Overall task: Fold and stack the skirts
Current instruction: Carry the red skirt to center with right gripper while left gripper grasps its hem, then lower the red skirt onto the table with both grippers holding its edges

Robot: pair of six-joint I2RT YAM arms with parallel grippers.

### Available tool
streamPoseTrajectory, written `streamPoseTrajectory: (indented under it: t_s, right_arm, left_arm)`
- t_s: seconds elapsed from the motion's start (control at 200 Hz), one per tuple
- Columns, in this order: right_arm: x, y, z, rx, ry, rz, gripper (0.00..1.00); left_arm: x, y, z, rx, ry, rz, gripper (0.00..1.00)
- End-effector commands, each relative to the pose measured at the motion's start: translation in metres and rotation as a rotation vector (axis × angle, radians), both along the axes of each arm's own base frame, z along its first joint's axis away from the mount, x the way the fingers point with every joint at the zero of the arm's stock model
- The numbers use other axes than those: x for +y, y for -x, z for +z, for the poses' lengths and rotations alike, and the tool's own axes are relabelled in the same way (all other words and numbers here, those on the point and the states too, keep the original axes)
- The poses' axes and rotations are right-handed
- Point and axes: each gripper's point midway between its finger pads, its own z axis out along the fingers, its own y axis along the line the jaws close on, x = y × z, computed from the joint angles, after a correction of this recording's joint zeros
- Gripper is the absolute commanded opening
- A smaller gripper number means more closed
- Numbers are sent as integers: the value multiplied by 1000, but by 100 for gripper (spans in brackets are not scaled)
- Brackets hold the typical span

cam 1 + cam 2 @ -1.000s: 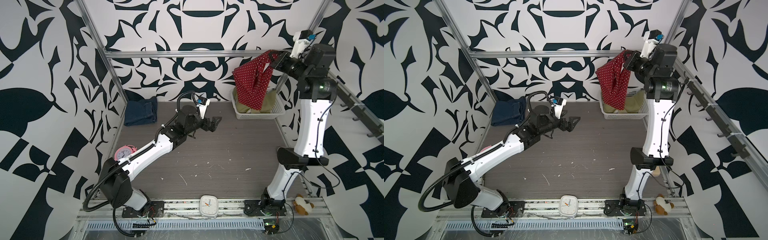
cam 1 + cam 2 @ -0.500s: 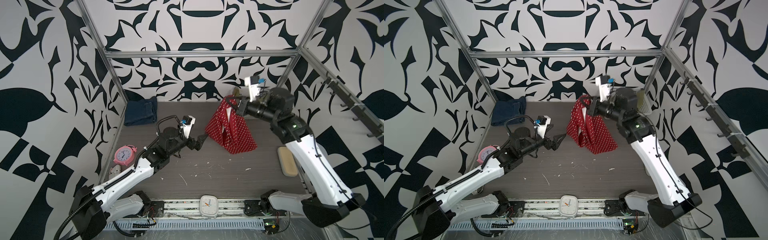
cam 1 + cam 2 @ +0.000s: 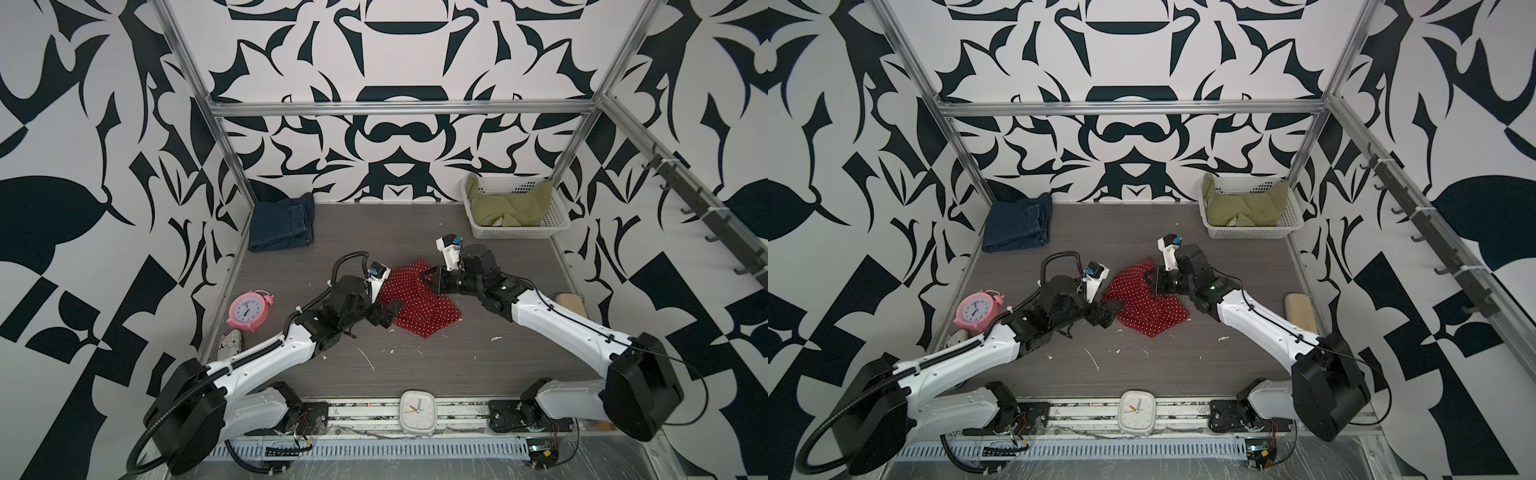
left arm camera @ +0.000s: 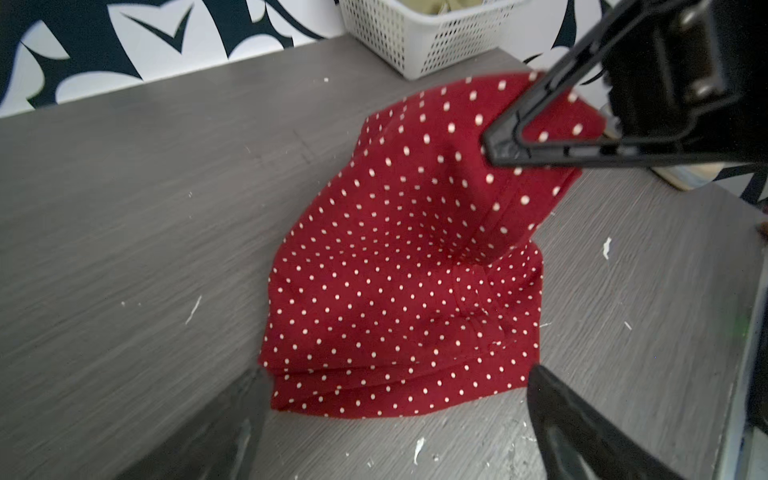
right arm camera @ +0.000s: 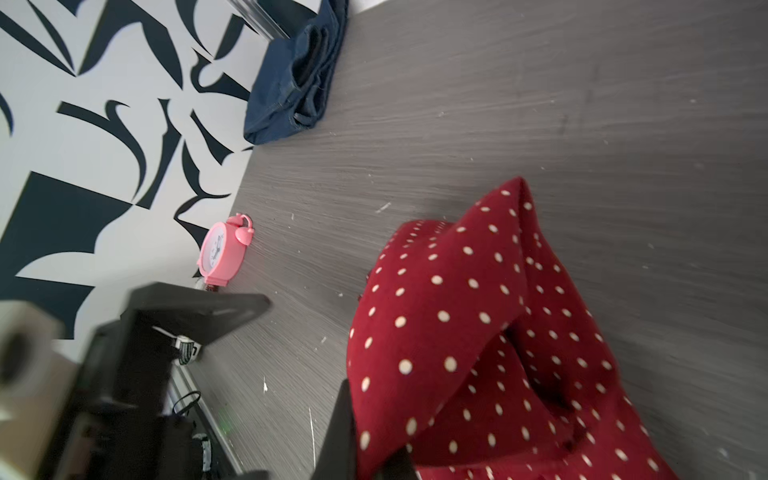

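change: red skirt (image 3: 419, 305) came from basket (image 3: 515, 232), upper right, down onto surface (image 3: 457, 365), frame centre | right end effector (image 3: 430, 279) clenched on its upper edge | left end effector (image 3: 388, 316) released, beside it | likely next: spreading, folding

Grey table (image 3: 498, 345) with red skirt (image 3: 419, 309), basket (image 3: 515, 233)

The right hand (image 3: 429, 278) has carried the red skirt (image 3: 419, 309) from above the basket (image 3: 515, 232) down to the table (image 3: 415, 232).

Counter (image 3: 457, 365): matt grey wood-grain, scuffed. Polka-dot skirt (image 3: 419, 311): soft matt cloth. Denim skirt (image 3: 278, 228): coarse weave. Basket (image 3: 515, 232): perforated white plastic.
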Motion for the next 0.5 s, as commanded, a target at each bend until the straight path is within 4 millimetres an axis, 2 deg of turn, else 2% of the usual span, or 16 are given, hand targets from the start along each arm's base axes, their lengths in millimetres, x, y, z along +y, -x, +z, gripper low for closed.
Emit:
streamPoseTrajectory:
  t_s: [0.0,0.095,0.11,0.14,0.3,0.43,0.475,0.495]
  right_arm:
    - [6,-18,41,-123,-84,-51,0]
    - [0,-23,49,-147,-68,-89,2]
    - [-1,-24,50,-149,-63,-97,2]
    - [-5,-25,51,-152,-46,-117,2]
    - [-47,-43,32,-106,142,-298,7]
    - [-83,-56,8,-41,207,-415,28]
    - [-90,-59,2,-18,195,-422,33]
    - [-93,-60,1,-11,190,-428,38]
  left_arm:
    - [-14,-3,4,-17,61,-1,99]
    - [-27,-1,-1,-40,49,-31,99]
    - [-29,-2,-13,-28,25,-37,99]
    - [-35,0,-18,-37,7,-57,99]
    - [-50,-4,-45,-44,-95,-98,99]
    - [-57,-13,-52,-75,-119,-102,99]
    - [-59,-15,-54,-87,-138,-112,99]
    - [-60,-17,-55,-91,-151,-115,99]
